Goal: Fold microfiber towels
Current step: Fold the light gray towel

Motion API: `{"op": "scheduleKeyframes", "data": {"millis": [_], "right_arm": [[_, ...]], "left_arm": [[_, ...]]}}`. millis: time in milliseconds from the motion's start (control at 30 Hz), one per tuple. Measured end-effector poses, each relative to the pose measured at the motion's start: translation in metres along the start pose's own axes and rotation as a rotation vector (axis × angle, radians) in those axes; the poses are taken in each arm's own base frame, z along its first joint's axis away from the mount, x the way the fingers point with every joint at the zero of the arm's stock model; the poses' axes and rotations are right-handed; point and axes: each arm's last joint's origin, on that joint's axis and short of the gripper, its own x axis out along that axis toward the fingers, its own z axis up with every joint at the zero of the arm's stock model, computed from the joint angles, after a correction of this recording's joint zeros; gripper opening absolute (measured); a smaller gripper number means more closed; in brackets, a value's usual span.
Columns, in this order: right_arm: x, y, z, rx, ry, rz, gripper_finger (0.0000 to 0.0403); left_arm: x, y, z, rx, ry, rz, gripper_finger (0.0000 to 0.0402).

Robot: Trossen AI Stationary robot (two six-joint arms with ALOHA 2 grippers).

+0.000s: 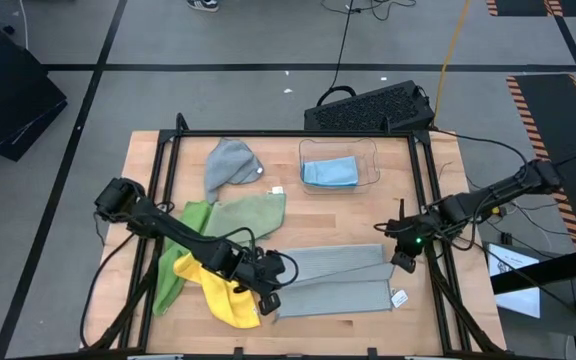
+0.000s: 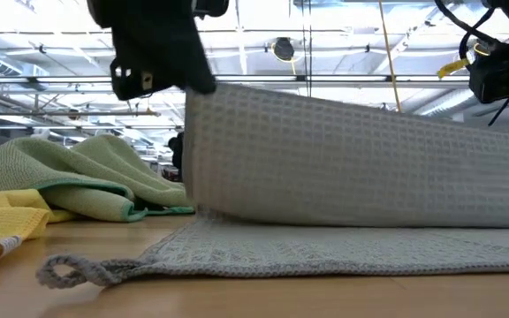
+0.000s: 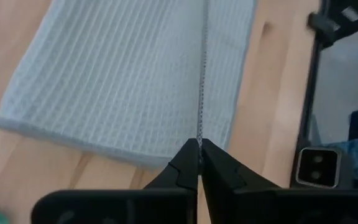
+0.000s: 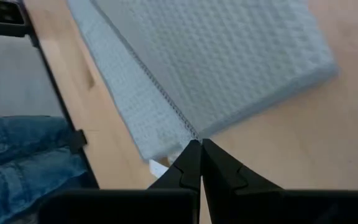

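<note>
Grey towel lying across front-centre of desk, far edge being lifted over itself. Left gripper pinching the towel's left edge, fingers closed on it. Right gripper pinching right edge likewise. Yellow towel bunching beside left arm.
</note>
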Motion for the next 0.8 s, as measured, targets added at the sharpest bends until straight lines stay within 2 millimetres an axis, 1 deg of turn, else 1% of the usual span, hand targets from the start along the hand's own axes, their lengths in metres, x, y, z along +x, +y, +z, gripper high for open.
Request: {"op": "scheduleKeyframes", "data": {"millis": [133,300,433,500,633,700,800], "right_arm": [[0.008,-0.001,-0.001,0.010,0.005,0.015,0.0000],[0.018,-0.002,-0.004,0.028,0.007,0.048,0.0000],[0.023,-0.003,-0.007,0.035,0.015,0.061,0.0000],[0.026,-0.006,-0.010,0.034,0.028,0.048,0.0000],[0.032,-0.009,-0.012,0.020,0.034,0.058,0.0000],[0.035,-0.010,-0.012,0.022,0.029,0.071,0.0000],[0.039,-0.012,-0.012,0.037,0.025,0.089,0.0000]], "left_arm": [[0.001,-0.001,-0.002,-0.008,0.003,0.007,0.0004],[0.003,0.004,-0.006,-0.007,0.033,0.054,0.0013],[0.003,0.004,-0.006,0.008,0.033,0.057,0.0005],[0.004,0.003,-0.005,0.006,0.018,0.052,0.0006],[0.018,0.004,-0.010,0.011,0.041,0.057,0.0016],[0.025,0.003,-0.012,-0.003,0.063,0.033,0.0012],[0.029,0.002,-0.015,-0.026,0.067,0.033,0.0005]]}}
